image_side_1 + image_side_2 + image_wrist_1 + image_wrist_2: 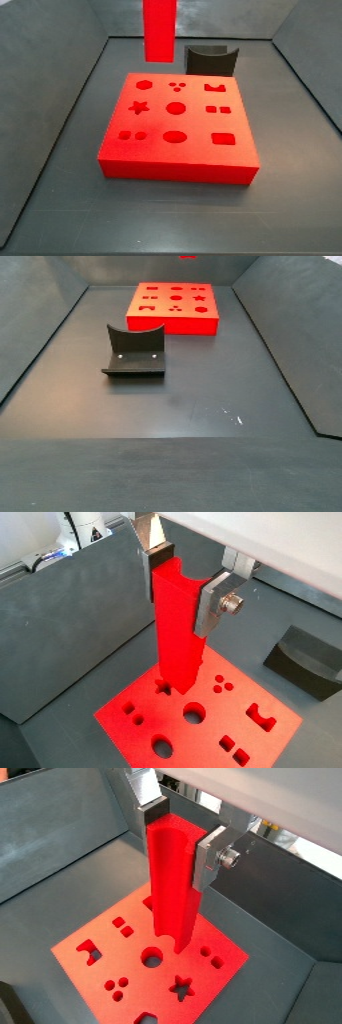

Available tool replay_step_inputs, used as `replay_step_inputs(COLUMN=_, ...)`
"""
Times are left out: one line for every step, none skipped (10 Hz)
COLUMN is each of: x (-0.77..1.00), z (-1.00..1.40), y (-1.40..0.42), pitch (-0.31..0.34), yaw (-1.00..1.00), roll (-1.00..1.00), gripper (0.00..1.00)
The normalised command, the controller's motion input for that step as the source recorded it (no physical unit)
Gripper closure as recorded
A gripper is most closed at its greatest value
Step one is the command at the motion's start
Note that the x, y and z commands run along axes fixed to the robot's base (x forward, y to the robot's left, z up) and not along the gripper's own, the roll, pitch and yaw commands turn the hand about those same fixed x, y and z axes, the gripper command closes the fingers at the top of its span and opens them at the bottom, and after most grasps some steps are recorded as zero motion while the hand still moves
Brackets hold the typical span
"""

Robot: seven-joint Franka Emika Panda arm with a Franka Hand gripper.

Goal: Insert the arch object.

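The arch object (177, 622) is a long bright red bar with a scooped top end, held upright. My gripper (185, 592) is shut on its upper part, with silver fingers (214, 604) on both sides. Both wrist views show this, and it also shows in a wrist view (171, 878) with the gripper (181, 840). The bar hangs above the flat red board with shaped holes (140, 727), clear of it. In a side view the bar (159, 30) hangs over the board's far left part (201, 150); the gripper is out of frame there.
The dark fixture (210, 60) stands just behind the board, and in a side view (134, 351) it stands on the floor in front of the board (201, 318). Grey walls (67, 622) enclose the floor.
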Motion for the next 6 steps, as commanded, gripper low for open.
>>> replay_step_inputs(x=0.27, z=-0.17, y=0.08, pitch=0.000, yaw=0.00, roll=0.00, gripper=1.00)
replay_step_inputs(x=0.54, z=-0.30, y=0.45, pitch=0.000, yaw=-0.07, roll=0.00, gripper=1.00)
replay_step_inputs(x=0.84, z=-0.32, y=0.63, pitch=0.064, yaw=-0.05, roll=0.02, gripper=1.00)
replay_step_inputs(x=0.92, z=-0.23, y=0.59, pitch=0.083, yaw=-0.03, roll=0.01, gripper=1.00)
replay_step_inputs(x=0.99, z=-0.13, y=0.48, pitch=0.099, yaw=-0.01, roll=0.01, gripper=1.00)
replay_step_inputs(x=1.00, z=-0.12, y=0.44, pitch=0.111, yaw=-0.01, roll=0.03, gripper=1.00)
